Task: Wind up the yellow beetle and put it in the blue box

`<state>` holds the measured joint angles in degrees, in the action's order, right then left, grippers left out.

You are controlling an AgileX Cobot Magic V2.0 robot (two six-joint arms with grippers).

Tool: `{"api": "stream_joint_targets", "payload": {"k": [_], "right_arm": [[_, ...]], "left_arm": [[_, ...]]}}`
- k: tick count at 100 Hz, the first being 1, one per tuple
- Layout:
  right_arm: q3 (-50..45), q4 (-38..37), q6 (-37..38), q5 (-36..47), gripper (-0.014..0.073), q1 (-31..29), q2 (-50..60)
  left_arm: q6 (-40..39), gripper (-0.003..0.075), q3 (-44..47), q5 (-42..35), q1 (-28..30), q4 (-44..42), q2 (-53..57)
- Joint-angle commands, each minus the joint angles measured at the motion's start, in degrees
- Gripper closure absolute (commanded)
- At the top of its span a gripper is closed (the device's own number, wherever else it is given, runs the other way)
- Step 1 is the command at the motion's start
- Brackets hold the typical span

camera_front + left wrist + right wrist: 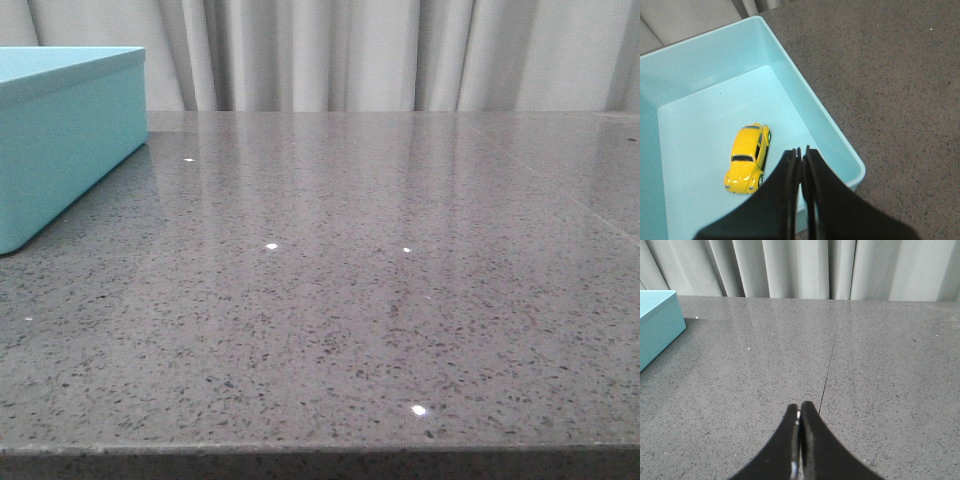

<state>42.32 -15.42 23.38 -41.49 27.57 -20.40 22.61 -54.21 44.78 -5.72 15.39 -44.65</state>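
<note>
The yellow beetle (748, 158) rests on its wheels on the floor of the blue box (805, 95), seen from above in the left wrist view. My left gripper (801, 149) hovers above the box's inside near one corner, shut, with nothing between its fingers and apart from the car. The blue box (60, 140) stands at the far left of the table in the front view, and one corner of the box (657, 325) shows in the right wrist view. My right gripper (799, 406) is shut and empty above bare table. Neither arm shows in the front view.
A grey speckled stone table (350, 280) stretches from the box to the right. A thin seam (832, 355) runs across the table in the right wrist view. Pale curtains (400, 50) hang behind the far edge.
</note>
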Motion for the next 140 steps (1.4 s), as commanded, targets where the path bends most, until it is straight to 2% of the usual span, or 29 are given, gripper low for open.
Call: {"api": "stream_joint_targets", "payload": {"k": [1,31,56,78,140], "right_arm": [[0.46,-2.14,-0.45,5.09,0.0662,0.06,-0.31],[-4.67,-2.83,-0.45,11.4,0.0662,0.06,1.01],[-9.15,-3.96,-0.45,13.31,0.0662,0.06,4.02],[-12.0,-4.51,-0.45,17.61,0.0662,0.06,7.57],[-12.06,-4.51,-0.45,17.61,0.0662,0.06,7.57]], "left_arm": [[-0.91,0.0739,3.58,-7.03,0.11,1.83,4.26],[-0.91,0.0739,18.58,-13.23,0.11,3.3,17.58],[-0.93,0.0739,25.66,-15.21,0.11,5.15,25.1],[-0.93,0.0739,27.87,-15.59,0.11,5.15,26.69],[-0.93,0.0739,27.87,-15.59,0.11,5.24,26.69]]}}
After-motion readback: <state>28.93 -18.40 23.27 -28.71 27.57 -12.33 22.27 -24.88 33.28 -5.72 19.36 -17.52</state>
